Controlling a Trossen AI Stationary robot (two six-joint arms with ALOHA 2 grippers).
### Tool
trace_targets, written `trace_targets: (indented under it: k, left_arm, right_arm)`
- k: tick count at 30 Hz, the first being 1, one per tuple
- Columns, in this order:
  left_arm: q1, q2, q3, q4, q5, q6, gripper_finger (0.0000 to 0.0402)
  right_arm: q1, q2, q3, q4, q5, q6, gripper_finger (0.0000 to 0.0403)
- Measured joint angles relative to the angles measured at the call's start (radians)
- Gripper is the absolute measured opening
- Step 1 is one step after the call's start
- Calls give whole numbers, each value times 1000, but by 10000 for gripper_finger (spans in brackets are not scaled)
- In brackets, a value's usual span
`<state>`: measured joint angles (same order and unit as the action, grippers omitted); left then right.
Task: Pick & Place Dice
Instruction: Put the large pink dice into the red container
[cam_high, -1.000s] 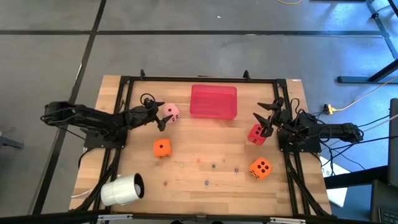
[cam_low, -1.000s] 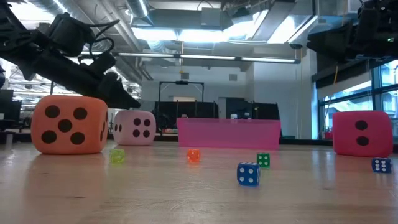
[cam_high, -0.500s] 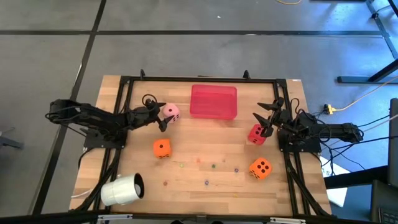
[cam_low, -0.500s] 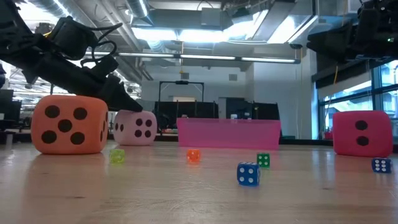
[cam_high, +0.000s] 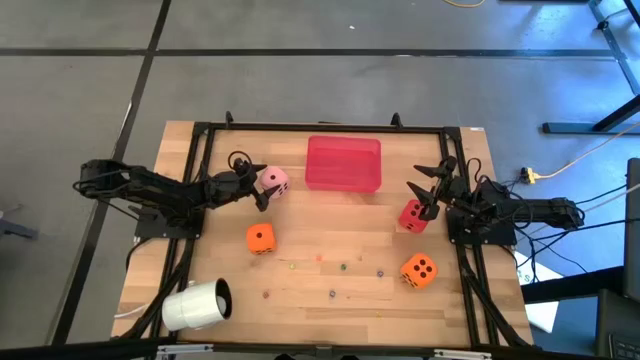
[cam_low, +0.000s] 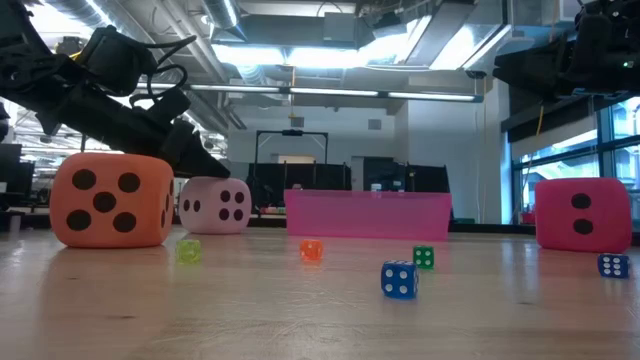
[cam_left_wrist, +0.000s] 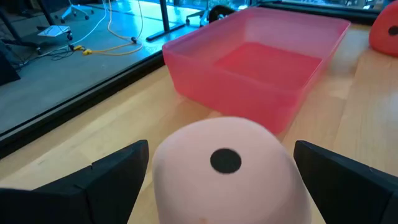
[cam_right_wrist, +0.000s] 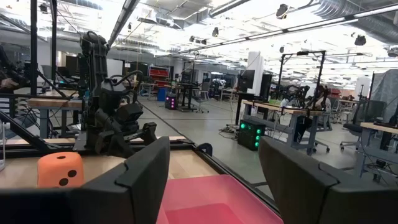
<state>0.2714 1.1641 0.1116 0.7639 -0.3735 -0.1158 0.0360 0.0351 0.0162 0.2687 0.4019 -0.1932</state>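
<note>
Since a second ago the left arm has reached a little farther toward the pink die, and its left gripper now stands with its fingers spread wide on either side of that cube without pressing it; in the left wrist view the pink die fills the space between the two dark fingers, one pip facing up. Nothing else has shifted. The left arm stretches low across the table from the left edge, sloping down to the die as seen in the low view.

The right gripper hangs above the table just beside the red die, fingers partly apart and empty, with the right arm folded back toward the right edge.

The red tray sits near the far edge, just to the right of the pink die with a thin strip of bare wood between them. One orange die lies nearer the front of the left gripper, well apart from it; the other orange die rests near the right front. A white cup lies on its side at the left front corner. Several tiny coloured dice are scattered over the middle front of the table, which is otherwise open wood.
</note>
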Motion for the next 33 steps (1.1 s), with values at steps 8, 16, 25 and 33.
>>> trace_targets:
  k: [8,16,25,33]
  left_arm:
    - [0,0,0,-5,30,-35,400]
    - [0,-3,2,-60,-3,-57,400]
    - [-2,0,0,-26,-16,5,400]
    - [-1,0,0,-14,-35,16,400]
  right_arm:
    - [0,0,0,0,-1,-1,247]
    - [0,0,0,0,-1,-2,247]
    - [0,0,0,-1,0,-2,247]
    - [0,0,0,-4,0,-1,247]
